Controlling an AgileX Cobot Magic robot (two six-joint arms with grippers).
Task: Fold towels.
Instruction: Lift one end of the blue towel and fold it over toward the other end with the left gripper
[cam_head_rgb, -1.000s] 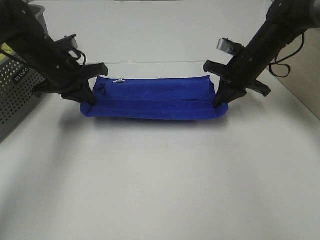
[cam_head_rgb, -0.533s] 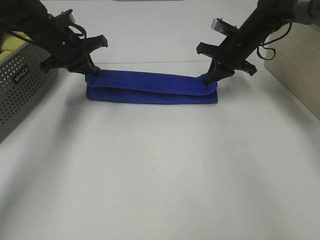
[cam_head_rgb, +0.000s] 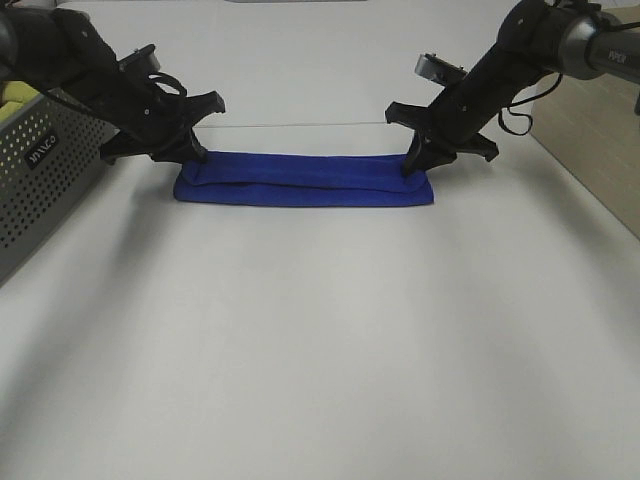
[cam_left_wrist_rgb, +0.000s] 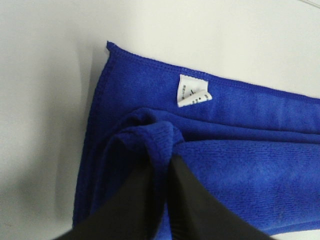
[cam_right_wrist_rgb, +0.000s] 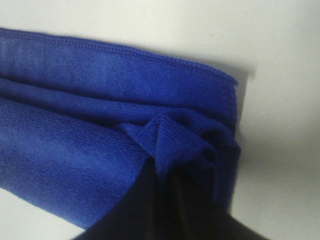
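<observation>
The royal-blue towel (cam_head_rgb: 305, 178) lies folded into a long narrow strip on the white table, towards the far side. My left gripper (cam_head_rgb: 190, 160) is shut on the towel's left end, pinching a fold of cloth (cam_left_wrist_rgb: 159, 145). The white tag (cam_left_wrist_rgb: 193, 91) shows next to that fold. My right gripper (cam_head_rgb: 413, 165) is shut on the towel's right end, pinching a fold of it (cam_right_wrist_rgb: 167, 137). Both ends are held low, at the table surface.
A grey perforated basket (cam_head_rgb: 40, 170) stands at the left edge with a yellow-green cloth (cam_head_rgb: 15, 95) in it. A wooden surface (cam_head_rgb: 600, 140) borders the table on the right. The white table (cam_head_rgb: 320, 340) spreads bare towards the near side.
Both grippers have carried the towel's ends away from the camera and down, laying the upper layer over the lower one. The towel now lies flatter and narrower.
</observation>
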